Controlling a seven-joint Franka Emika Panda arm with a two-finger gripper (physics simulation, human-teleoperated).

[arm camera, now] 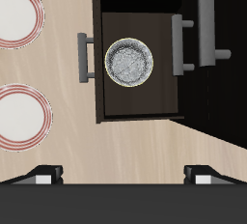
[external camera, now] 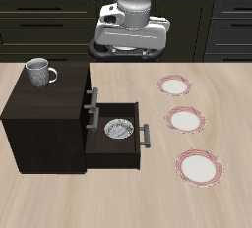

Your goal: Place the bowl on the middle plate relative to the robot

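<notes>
The bowl, small, grey-white and speckled, lies in the open drawer of the dark cabinet. It also shows in the wrist view, in the middle of the drawer. The middle plate, white with a red-pink rim, lies on the table beside the drawer, between two identical plates. My gripper hangs high above the table, behind the drawer, open and empty. In the wrist view the gripper has its fingertips wide apart, well clear of the bowl.
A grey patterned mug stands on the cabinet. A second plate lies farther back and a third nearer the front edge. Two plates show in the wrist view. Drawer handles stick out.
</notes>
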